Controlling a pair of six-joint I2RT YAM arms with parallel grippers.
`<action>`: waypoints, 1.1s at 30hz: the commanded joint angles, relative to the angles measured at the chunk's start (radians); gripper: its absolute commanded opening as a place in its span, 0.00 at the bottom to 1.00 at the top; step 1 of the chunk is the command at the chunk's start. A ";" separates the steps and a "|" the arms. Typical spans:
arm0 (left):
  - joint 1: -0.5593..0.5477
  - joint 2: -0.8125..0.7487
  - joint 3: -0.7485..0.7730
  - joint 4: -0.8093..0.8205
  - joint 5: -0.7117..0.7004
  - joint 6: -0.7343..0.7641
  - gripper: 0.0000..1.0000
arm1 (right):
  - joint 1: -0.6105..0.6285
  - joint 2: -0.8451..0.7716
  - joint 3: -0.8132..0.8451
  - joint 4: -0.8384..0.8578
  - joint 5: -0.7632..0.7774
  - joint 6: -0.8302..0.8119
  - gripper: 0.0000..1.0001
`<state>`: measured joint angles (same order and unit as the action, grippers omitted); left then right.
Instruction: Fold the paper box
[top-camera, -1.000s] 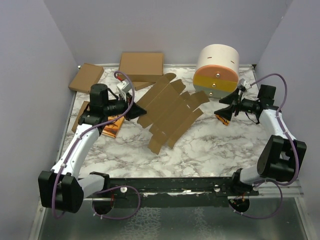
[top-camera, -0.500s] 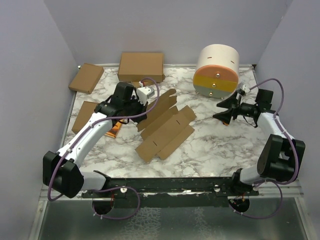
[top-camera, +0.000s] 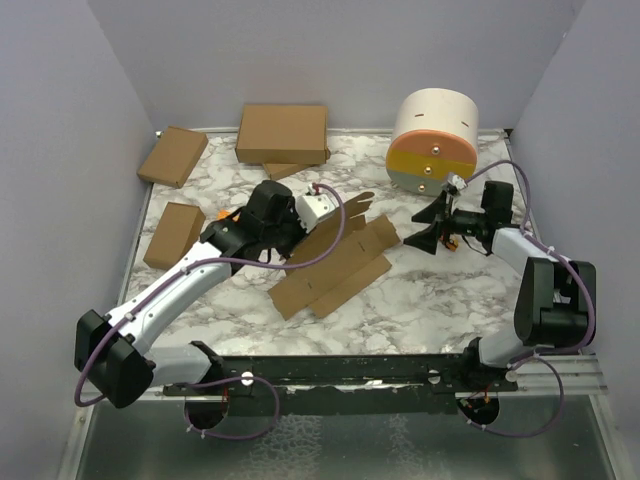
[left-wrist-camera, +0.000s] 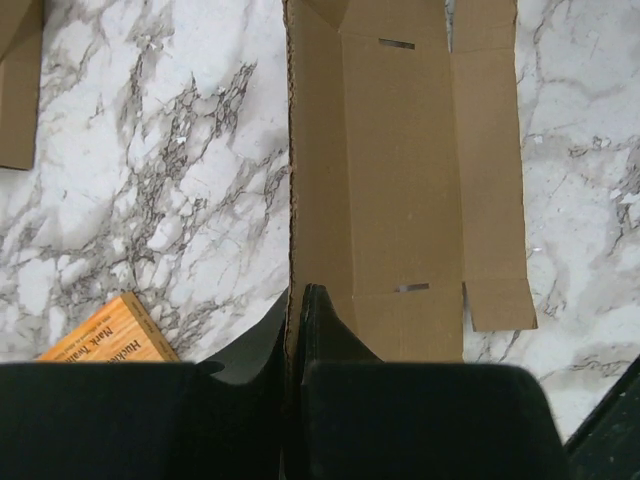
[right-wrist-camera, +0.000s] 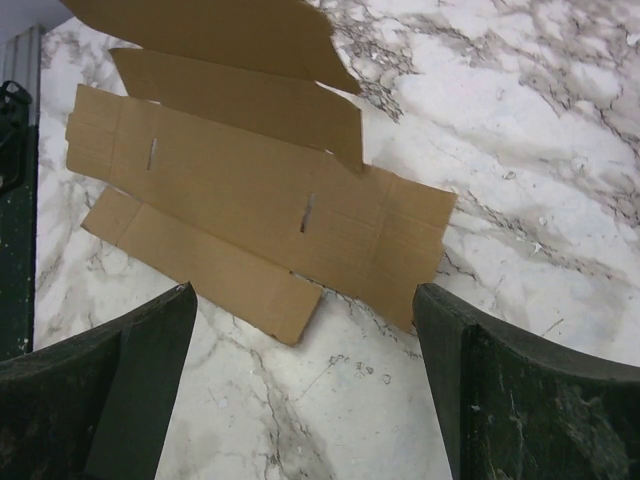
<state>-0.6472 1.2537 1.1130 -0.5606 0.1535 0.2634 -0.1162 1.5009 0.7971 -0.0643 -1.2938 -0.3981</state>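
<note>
The paper box (top-camera: 335, 268) is a flat brown die-cut sheet with slots, lying mid-table with its far long flap lifted. My left gripper (top-camera: 300, 242) is shut on that lifted flap's edge. In the left wrist view (left-wrist-camera: 296, 300) the cardboard edge stands pinched between the jaws, and the rest of the sheet (left-wrist-camera: 400, 180) lies flat beyond. My right gripper (top-camera: 418, 230) is open and empty, just off the sheet's right end. In the right wrist view (right-wrist-camera: 302, 292) its fingers stand wide apart, low over the marble, with the sheet (right-wrist-camera: 250, 190) just ahead.
A white drum with orange, yellow and grey bands (top-camera: 435, 140) stands at the back right. A larger brown carton (top-camera: 283, 133) and two smaller ones (top-camera: 172, 155) (top-camera: 173, 233) lie at the back left. An orange booklet (left-wrist-camera: 105, 338) lies under the left arm.
My left gripper has moved right and nearer with the flap in its grip, and the sheet has folded narrower and shifted with it. My right gripper has moved left towards the sheet's end.
</note>
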 joint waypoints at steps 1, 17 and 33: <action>-0.035 -0.097 -0.075 0.110 -0.042 0.134 0.00 | 0.019 0.062 0.000 0.104 0.094 0.080 0.91; -0.048 -0.202 -0.174 0.213 0.075 0.231 0.00 | 0.087 0.151 0.052 0.058 0.130 0.055 0.70; -0.047 -0.254 -0.150 0.188 0.173 0.260 0.00 | 0.101 0.128 0.114 -0.053 0.042 -0.022 0.03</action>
<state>-0.6895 1.0325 0.9417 -0.3840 0.2443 0.4942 -0.0242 1.6592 0.9047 -0.1101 -1.1927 -0.4026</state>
